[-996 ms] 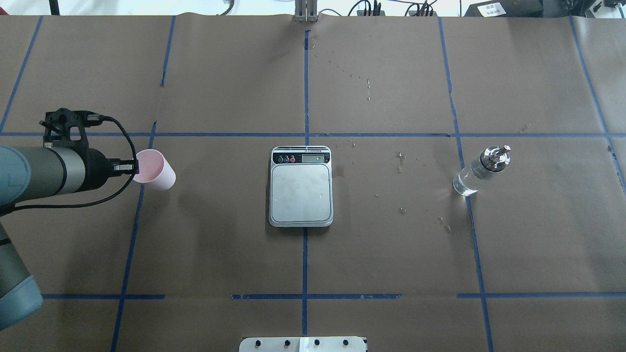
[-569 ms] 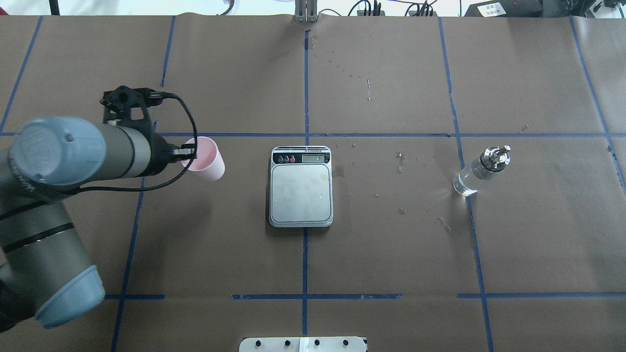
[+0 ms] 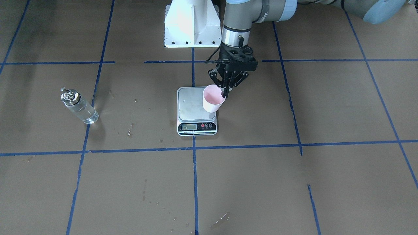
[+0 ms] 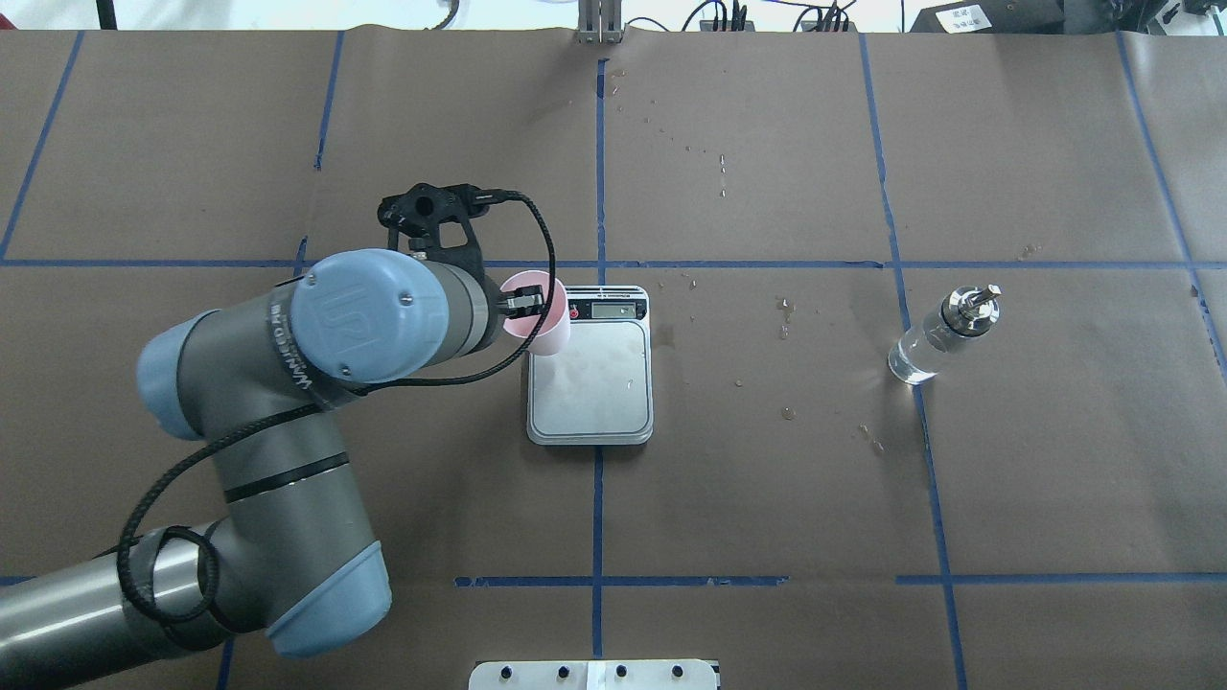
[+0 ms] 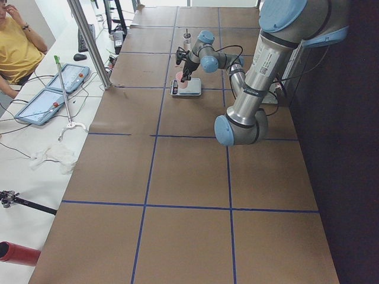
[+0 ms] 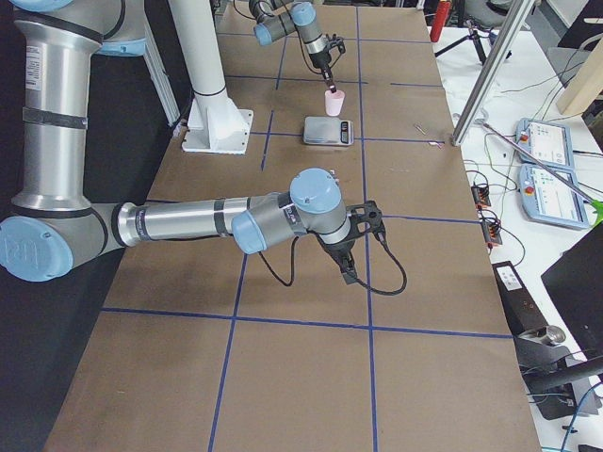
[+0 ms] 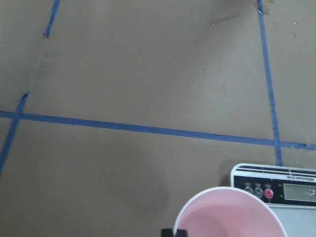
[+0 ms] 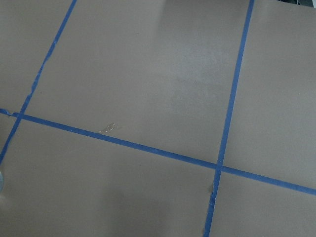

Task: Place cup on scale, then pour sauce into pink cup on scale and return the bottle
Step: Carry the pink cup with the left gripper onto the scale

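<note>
Overhead exterior has the left pincer (image 4: 525,303) clamped on the left side of the cup's (image 4: 544,326) rim, one finger inside and one outside, with the cup upright over the far left corner of the scale (image 4: 590,383) in the middle of the bench and, to my eye, not yet set down. The platform's centre lies right of the cup and a little toward the robot's edge, so I'd expect a short shift that way, then a lowering. The bottle (image 4: 944,333) stands well apart toward the right edge, nearer the right arm, whose pincer (image 6: 350,271) hangs over the bench's right end; I cannot tell whether it is open or closed.
</note>
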Controlling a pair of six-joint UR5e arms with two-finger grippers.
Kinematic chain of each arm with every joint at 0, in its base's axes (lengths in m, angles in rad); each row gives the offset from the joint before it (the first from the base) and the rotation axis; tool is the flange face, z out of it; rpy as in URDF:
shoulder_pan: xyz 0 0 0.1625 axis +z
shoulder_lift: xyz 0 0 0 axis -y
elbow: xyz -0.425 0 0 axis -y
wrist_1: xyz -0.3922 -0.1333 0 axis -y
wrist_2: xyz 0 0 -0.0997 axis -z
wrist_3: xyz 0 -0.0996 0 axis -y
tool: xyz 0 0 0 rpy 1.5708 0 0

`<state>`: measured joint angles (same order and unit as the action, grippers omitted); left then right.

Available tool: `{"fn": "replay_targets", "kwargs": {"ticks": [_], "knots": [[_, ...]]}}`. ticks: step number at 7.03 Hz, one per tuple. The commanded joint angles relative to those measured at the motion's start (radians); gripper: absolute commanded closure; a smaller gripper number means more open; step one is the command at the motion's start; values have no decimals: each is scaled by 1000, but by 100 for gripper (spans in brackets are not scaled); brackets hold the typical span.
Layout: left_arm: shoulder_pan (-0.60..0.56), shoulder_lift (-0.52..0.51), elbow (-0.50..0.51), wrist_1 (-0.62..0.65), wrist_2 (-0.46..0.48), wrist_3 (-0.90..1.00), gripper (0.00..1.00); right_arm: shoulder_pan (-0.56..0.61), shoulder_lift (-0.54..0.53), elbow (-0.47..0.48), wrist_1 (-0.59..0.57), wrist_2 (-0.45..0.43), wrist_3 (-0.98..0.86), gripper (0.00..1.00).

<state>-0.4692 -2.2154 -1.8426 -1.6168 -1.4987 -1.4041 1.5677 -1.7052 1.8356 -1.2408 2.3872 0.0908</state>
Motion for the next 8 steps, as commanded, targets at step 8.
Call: {"fn": "replay_targets", "kwargs": {"ticks": [8], "knots": [[64,-41,59,-11,31,-9,61,0,-2,1,0,3,0,0]]}}
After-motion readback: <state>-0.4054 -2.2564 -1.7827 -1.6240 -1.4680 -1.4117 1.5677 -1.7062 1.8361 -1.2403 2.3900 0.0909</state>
